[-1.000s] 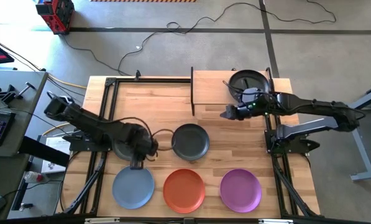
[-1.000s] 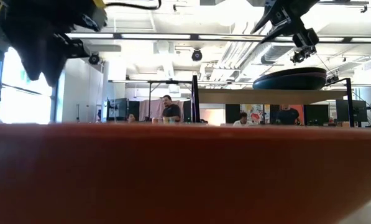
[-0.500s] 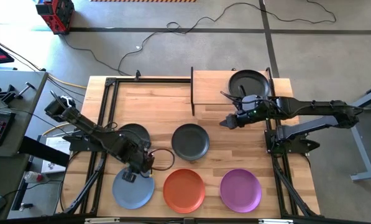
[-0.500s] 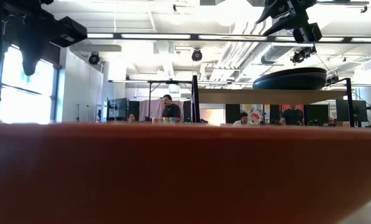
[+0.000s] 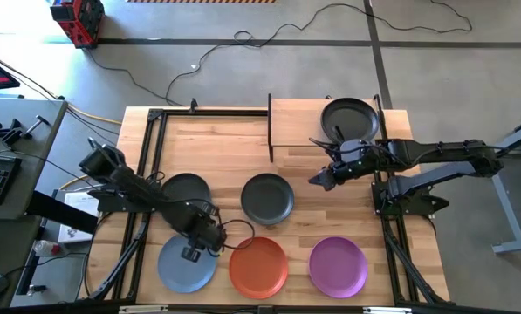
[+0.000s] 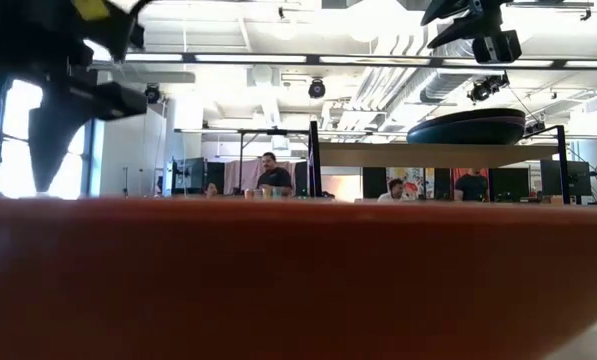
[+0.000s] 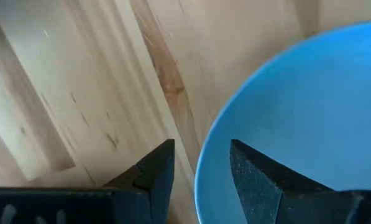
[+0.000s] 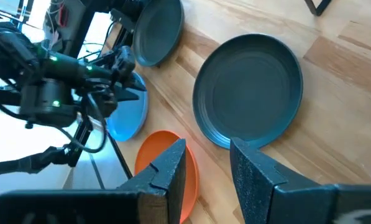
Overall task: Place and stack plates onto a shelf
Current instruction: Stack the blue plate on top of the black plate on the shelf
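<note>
Blue plate [image 7: 309, 124] rim sits between the spread fingers of our left gripper [image 5: 193, 254], which has moved from the dark plate [image 5: 185, 187] on the left down to the front row. Our right gripper [image 5: 319, 179], jaws parted and empty, has drifted from the shelf [image 5: 299, 124], where a dark plate [image 5: 351, 117] rests, toward the middle dark plate [image 5: 267, 198].

Left claw [image 5: 191, 254] has moved from over the dark grey plate [image 5: 186, 188] at left-centre of the high view down toward the lower left, now above the upper right rim of the light blue plate [image 5: 188, 264]; that grey plate is now uncovered. Right claw [image 5: 317, 179] has drifted slightly down-frame from the shelf [image 5: 297, 123], toward the centre dark plate [image 5: 267, 198].
</note>
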You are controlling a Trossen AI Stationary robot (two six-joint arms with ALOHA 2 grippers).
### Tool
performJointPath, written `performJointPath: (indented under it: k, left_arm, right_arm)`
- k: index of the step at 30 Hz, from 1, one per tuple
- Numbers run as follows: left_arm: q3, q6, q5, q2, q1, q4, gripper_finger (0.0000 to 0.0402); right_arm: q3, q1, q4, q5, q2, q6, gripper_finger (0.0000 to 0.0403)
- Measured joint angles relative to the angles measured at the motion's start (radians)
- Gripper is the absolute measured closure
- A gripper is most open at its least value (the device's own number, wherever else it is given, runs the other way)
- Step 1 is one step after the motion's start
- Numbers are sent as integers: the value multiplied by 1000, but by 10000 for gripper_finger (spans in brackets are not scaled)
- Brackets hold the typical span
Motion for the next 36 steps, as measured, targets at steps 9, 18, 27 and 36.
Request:
performJointPath:
  k: [9, 18, 27, 36]
  left_arm:
    - [0, -10, 33, 85, 2, 17, 259]
    - [0, -47, 59, 118, 2, 21, 267]
    - [3, -75, 77, 114, 3, 17, 379]
    - [30, -168, 99, 71, 11, -79, 398]
  right_arm:
    - [0, 0, 0, 0, 0, -17, 295]
    - [0, 1, 2, 0, 0, -18, 295]
    - [0, 1, 0, 0, 0, -24, 295]
    - [1, 0, -8, 50, 25, -139, 295]
